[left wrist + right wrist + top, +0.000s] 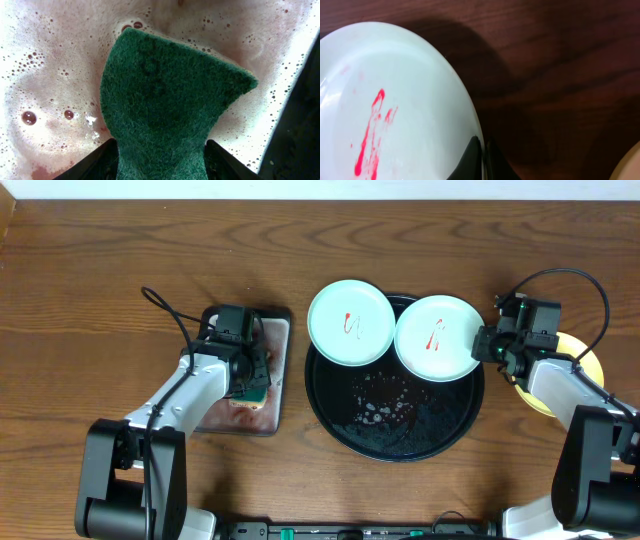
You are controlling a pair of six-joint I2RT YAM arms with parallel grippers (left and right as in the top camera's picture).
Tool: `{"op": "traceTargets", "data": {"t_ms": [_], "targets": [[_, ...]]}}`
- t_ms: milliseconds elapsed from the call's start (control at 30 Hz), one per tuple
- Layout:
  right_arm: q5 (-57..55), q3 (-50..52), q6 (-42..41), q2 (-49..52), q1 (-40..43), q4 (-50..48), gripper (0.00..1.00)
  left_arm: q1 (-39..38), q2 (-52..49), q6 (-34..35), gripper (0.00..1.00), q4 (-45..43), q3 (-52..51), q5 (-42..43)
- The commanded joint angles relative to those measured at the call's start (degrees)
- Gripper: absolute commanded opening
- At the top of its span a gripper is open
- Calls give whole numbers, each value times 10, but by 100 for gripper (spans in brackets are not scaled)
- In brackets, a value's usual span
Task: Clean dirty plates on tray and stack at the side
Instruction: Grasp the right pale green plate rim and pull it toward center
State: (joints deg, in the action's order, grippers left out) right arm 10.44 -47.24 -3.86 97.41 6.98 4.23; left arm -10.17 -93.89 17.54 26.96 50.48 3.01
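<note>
Two pale mint-white plates with red smears lie on the round black tray (400, 430): the left plate (350, 322) overhangs the tray's far left rim, the right plate (438, 337) its far right rim. My right gripper (487, 345) is shut on the right plate's rim (479, 141); the plate (395, 105) fills the left of the right wrist view. The pale yellow plate (590, 362) lies on the table at the right, mostly under my right arm. My left gripper (256, 380) is part open around a green sponge (165, 95) over foamy pink water.
A small rectangular sponge tray (252, 412) with pinkish soapy water (45, 75) sits left of the black tray. Water drops and foam (385, 400) lie on the black tray's bare middle. The wooden table (100, 260) surrounds everything.
</note>
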Motion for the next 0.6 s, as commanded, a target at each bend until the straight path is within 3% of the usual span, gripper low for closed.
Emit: {"op": "traceTargets", "data": {"t_ms": [0, 267, 333, 400, 567], "targets": [[-8, -8, 1, -20, -7, 19, 1, 2, -6, -6, 56, 9, -7, -5], [-12, -8, -5, -153, -8, 134, 1, 2, -6, -6, 53, 9, -7, -5], [-10, -7, -15, -177, -13, 183, 1, 2, -6, -6, 42, 8, -9, -5], [-5, -7, -16, -182, -23, 225, 1, 2, -6, -11, 9, 6, -15, -5], [-5, 16, -17, -171, -63, 269, 1, 2, -6, -14, 7, -4, -34, -5]]}}
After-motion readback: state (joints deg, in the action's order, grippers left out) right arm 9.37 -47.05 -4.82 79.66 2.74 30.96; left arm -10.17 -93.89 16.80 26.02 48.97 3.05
